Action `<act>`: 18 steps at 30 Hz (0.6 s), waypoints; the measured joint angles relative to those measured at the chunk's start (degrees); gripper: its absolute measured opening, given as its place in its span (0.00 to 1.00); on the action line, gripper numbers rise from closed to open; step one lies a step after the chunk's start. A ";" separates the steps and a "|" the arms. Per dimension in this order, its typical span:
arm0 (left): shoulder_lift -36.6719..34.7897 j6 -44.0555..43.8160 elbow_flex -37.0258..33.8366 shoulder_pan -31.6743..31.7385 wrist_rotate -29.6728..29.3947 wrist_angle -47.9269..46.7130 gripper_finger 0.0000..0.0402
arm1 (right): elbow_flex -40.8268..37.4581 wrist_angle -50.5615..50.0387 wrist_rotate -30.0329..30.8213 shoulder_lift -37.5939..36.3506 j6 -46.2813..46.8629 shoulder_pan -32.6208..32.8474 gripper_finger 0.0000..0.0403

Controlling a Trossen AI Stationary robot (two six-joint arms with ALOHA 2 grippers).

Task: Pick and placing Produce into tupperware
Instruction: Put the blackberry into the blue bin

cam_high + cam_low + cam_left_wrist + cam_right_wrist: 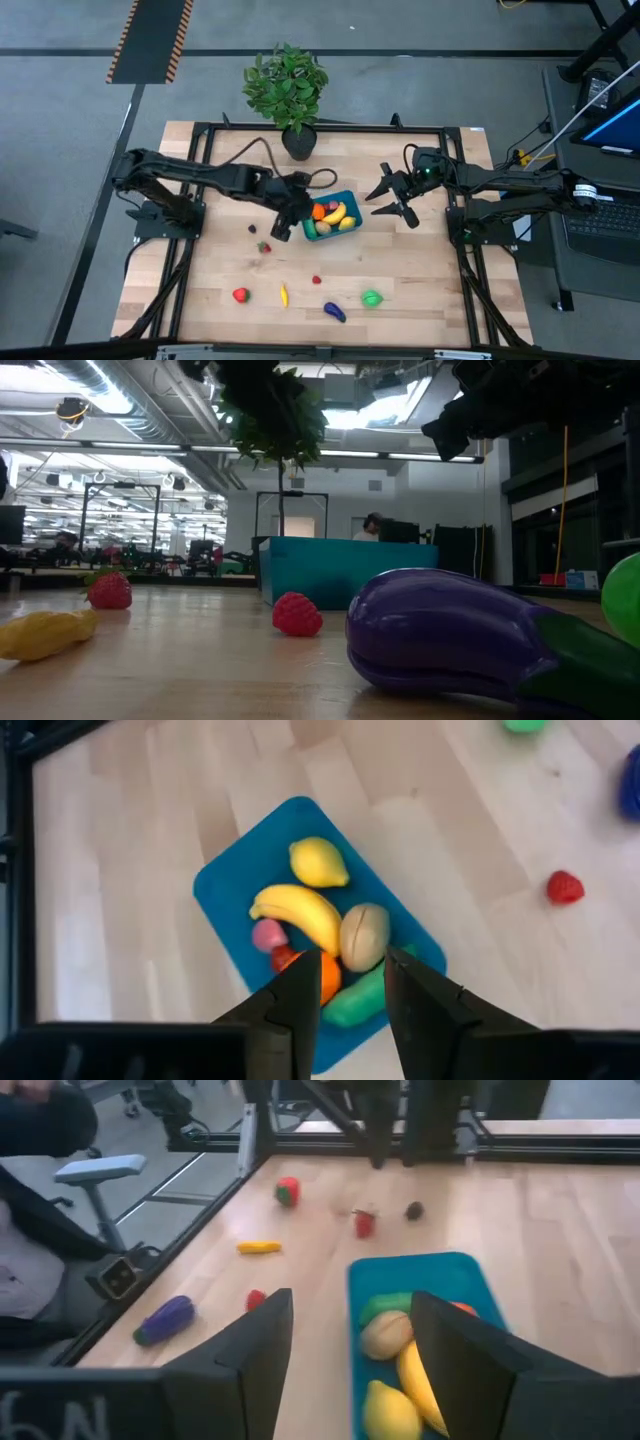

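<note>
The teal-blue tupperware (335,222) sits mid-table and holds a lemon (318,861), a banana (300,910), a tan round piece (364,935), an orange piece and a green piece. My left gripper (296,218) (352,1005) is open above the container's left end, with nothing between its fingers. My right gripper (392,208) (350,1340) is open just right of the container, pointing at it. Loose produce lies on the near half of the table: a strawberry (264,246), a red berry (316,280), a red fruit (240,295), a yellow piece (284,295), a purple eggplant (334,312) and a green piece (372,298).
A potted leafy plant (288,88) stands at the table's far edge behind the container. A small dark object (252,229) lies left of the container. A black cable (262,150) runs over the far-left table. In the low view the eggplant (450,635) lies close to the camera.
</note>
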 joint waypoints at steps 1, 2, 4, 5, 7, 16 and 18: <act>-0.98 -0.75 -1.97 -0.24 0.00 1.92 0.25 | 0.00 -0.05 0.01 0.00 0.48 0.55 0.51; -1.96 -1.73 -4.00 -0.51 0.00 3.50 0.25 | 0.00 -0.15 -0.02 0.00 1.22 1.15 0.51; -4.04 -3.83 -8.33 -1.33 -0.34 7.22 0.24 | 0.00 -0.27 -0.07 0.00 1.72 2.57 0.51; -5.06 -4.89 -10.32 -1.77 -1.09 8.91 0.23 | 0.00 -0.41 -0.06 0.00 2.10 3.22 0.51; -7.36 -7.37 -14.05 -2.89 -3.92 10.78 0.23 | 0.00 -0.43 -0.05 0.09 2.77 4.87 0.51; -16.12 -21.24 -24.72 -7.92 -10.80 10.36 0.20 | -4.19 3.11 6.56 1.69 6.56 10.09 0.51; -17.76 -24.42 -26.56 -9.23 -12.13 9.58 0.19 | -5.07 4.14 8.54 2.31 8.04 10.32 0.51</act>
